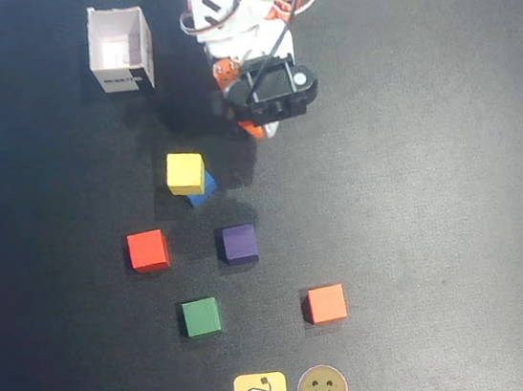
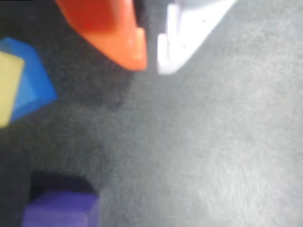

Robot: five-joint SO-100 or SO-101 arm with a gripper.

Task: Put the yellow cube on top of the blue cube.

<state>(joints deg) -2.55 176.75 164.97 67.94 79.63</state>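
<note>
Orange and white fingertips of the gripper [image 2: 150,59] fill the top of the wrist view, drawn nearly together with only a thin gap and nothing between them, so the pincer reads as clenched and empty. Off to the left of that view sits the yellow cube [image 2: 8,87] resting on the blue cube [image 2: 33,87], the two turned slightly against each other. From overhead the yellow cube [image 1: 185,173] covers most of the blue cube [image 1: 203,192], whose corner peeks out at lower right; the stack stands just below and left of the gripper [image 1: 254,127], apart from it. By this look the placing is done and the release made, and what remains is only for the arm to clear away. Around the stack lie a purple cube [image 1: 240,243], a red cube [image 1: 147,250], a green cube [image 1: 201,316] and an orange cube [image 1: 326,304], with a white box [image 1: 120,48] at upper left.
</note>
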